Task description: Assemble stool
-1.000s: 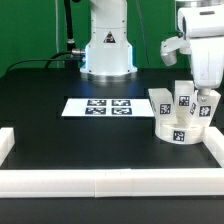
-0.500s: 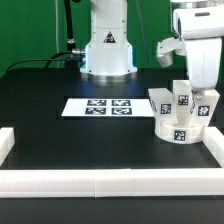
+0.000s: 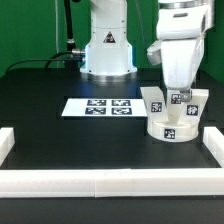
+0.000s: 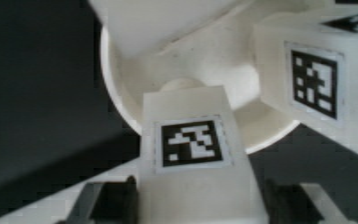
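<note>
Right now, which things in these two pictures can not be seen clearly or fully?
- Hand, exterior view: one fingertip is hidden behind the legs.
- Leg count, exterior view: the arm covers part of the cluster, so it cannot be counted.
- Seat, wrist view: cut by the picture's edges; only part of its rim shows.
- Held leg, wrist view: its lower end is cut off.

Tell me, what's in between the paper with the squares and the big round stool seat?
Nothing. In the exterior view, only bare black table lies between the marker board and the round seat.
</note>
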Available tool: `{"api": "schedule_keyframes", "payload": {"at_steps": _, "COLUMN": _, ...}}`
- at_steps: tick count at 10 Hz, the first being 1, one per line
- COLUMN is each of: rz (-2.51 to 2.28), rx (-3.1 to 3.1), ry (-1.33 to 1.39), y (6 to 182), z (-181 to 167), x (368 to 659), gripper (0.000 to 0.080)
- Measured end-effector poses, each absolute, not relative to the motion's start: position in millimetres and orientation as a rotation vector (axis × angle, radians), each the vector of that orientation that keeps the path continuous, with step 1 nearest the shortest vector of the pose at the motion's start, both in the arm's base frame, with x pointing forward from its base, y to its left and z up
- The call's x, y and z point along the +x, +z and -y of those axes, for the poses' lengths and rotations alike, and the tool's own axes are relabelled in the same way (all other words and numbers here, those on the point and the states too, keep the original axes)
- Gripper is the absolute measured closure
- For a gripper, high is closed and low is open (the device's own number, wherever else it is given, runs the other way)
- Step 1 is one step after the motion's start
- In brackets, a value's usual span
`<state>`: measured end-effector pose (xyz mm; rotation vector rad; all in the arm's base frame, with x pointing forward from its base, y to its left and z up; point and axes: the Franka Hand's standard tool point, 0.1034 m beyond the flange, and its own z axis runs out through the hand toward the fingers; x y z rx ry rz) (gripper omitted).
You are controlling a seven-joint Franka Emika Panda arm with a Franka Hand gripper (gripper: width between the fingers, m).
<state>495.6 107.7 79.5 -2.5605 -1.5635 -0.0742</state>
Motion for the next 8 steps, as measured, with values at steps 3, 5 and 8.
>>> {"api": "schedule_keyframes", "payload": {"at_steps": 3, "rz": 1.302, "rx": -2.700, "ry": -0.068, "y": 79.9, "z": -107.1, "x": 497.2, "gripper": 0.0463}}
{"api": "schedule_keyframes", "payload": {"at_steps": 5, "rz": 1.136, "rx": -2.772, "ry": -0.062, "y": 80.7, "z": -106.9, "x": 498.1, "gripper": 0.0463}}
{"api": "schedule_keyframes", "payload": {"at_steps": 8, "rz": 0.880, "rx": -2.855, "ry": -0.077, "y": 81.1, "z": -102.5, "x": 496.7, "gripper": 0.0463}}
